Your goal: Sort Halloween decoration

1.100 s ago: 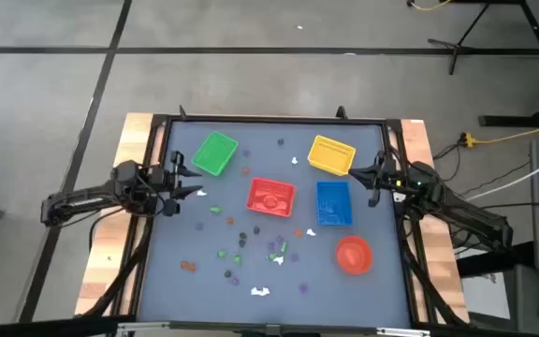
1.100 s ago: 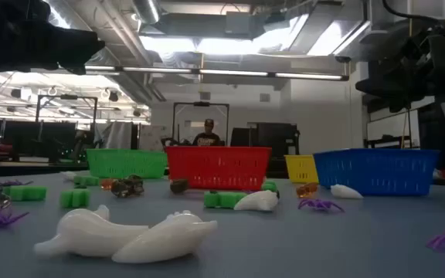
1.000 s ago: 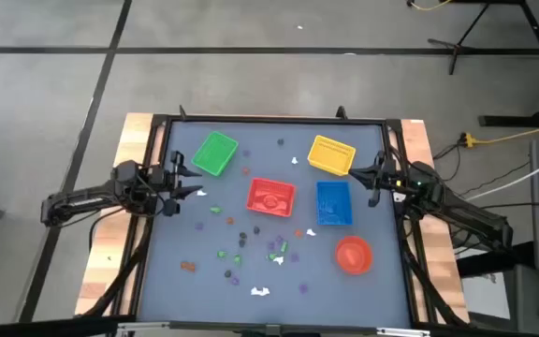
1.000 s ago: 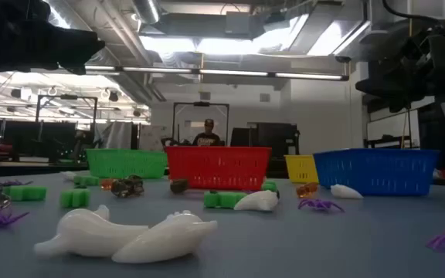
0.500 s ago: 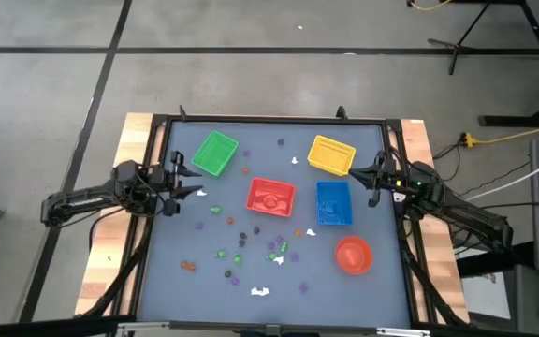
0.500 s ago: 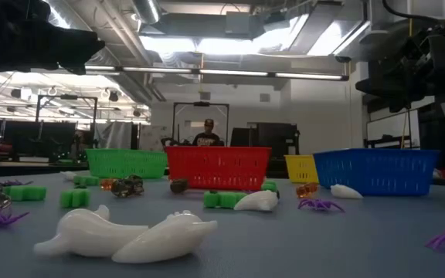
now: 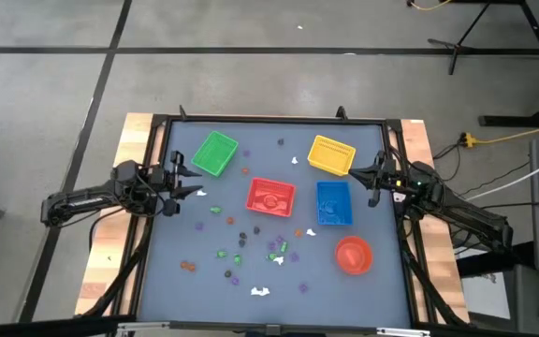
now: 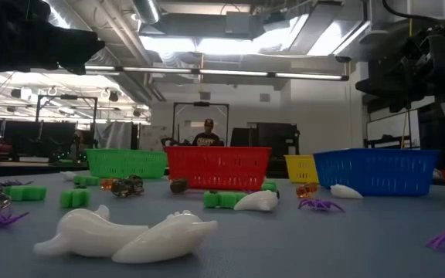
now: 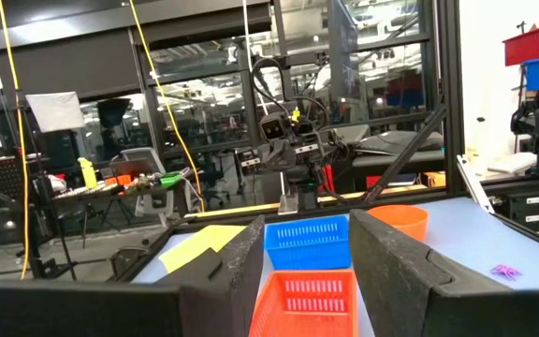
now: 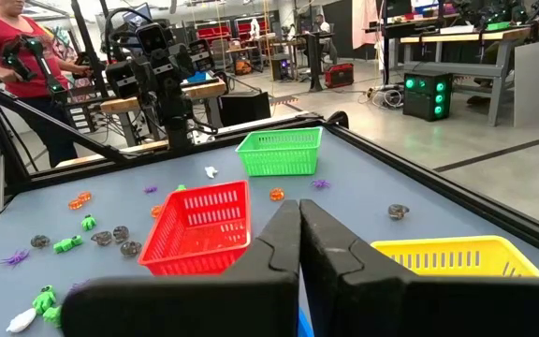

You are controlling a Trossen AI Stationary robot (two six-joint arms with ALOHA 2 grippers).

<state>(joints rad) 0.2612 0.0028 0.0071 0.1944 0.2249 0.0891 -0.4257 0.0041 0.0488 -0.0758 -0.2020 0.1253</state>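
Note:
The Halloween decoration is a scatter of tiny green, purple, orange, white and black trinkets (image 7: 251, 248) lying on the blue table top, mostly in its middle and near half. In the low view white pieces (image 8: 130, 235), green ones (image 8: 74, 198) and a purple spider (image 8: 321, 205) rest flat on the surface. My left gripper (image 7: 193, 183) hovers at the table's left edge, open, with nothing between its fingers (image 9: 305, 234). At the right edge my right gripper (image 7: 363, 176) hovers shut and empty (image 10: 299, 210).
Standing on the table are a green basket (image 7: 215, 153) at the far left, a yellow basket (image 7: 331, 154) at the far right, a red basket (image 7: 270, 197) in the middle, a blue basket (image 7: 333, 203) beside it and a red bowl (image 7: 352, 254). A person (image 10: 17, 56) stands beyond the table.

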